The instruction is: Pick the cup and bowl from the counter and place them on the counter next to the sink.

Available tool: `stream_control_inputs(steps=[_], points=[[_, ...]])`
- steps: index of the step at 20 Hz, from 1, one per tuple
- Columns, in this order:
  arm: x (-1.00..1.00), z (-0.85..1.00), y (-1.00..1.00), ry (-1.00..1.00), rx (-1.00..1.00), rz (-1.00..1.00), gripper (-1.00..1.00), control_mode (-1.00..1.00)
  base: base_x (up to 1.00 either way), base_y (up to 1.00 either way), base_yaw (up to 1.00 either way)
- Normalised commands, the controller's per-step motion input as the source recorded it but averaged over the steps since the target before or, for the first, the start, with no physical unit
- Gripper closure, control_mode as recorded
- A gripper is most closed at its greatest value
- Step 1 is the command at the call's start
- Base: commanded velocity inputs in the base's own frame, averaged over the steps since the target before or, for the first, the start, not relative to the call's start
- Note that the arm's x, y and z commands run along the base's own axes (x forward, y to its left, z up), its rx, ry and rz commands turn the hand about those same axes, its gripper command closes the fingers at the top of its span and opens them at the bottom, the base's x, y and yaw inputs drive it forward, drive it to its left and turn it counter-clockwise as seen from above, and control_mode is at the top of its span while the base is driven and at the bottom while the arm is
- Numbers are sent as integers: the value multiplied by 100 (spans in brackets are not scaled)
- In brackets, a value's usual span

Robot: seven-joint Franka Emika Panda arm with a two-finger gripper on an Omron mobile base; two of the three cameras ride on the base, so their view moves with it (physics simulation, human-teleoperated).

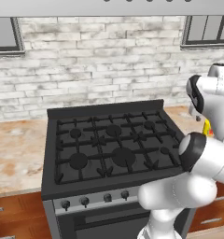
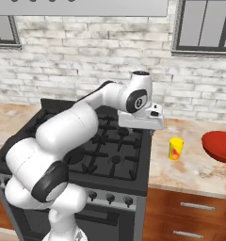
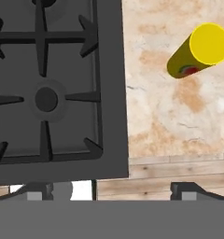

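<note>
A yellow cup (image 2: 176, 148) with a red and green mark stands upright on the beige counter (image 2: 195, 172), just right of the stove. In the hand view the cup (image 3: 200, 51) sits at the upper right, and in the left base view a sliver of it (image 1: 206, 127) peeks out from behind the arm. The glossy red bowl (image 2: 220, 146) rests on the counter further right, cut by the picture's edge. My gripper (image 3: 113, 192) hangs open over the stove's right edge, left of the cup, with nothing between its fingers. The sink is out of view.
The black gas stove (image 1: 111, 144) with its raised grates fills the middle, its knobs (image 1: 95, 200) along the front. More counter (image 1: 16, 149) lies to its left. A brick wall (image 1: 109, 60) closes the back. Wooden drawers (image 2: 190, 209) sit under the counter.
</note>
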Motion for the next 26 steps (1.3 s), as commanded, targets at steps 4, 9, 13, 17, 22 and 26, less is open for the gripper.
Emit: stream_control_inputs(steps=[4, 9, 13, 17, 22, 26], points=[[43, -3, -30, 0, 0, 0, -100, -100, 0, 0, 0], [41, 0, -26, 0, 0, 0, -100, -100, 0, 0, 0], [35, -10, -37, 0, 2, 0, -100, -100, 0, 0, 0], [23, -10, -41, 0, 8, 0, -100, -100, 0, 0, 0], [32, -8, -33, 0, 10, 0, -100, -100, 0, 0, 0], [41, -2, -27, 0, 6, 0, -100, -100, 0, 0, 0]])
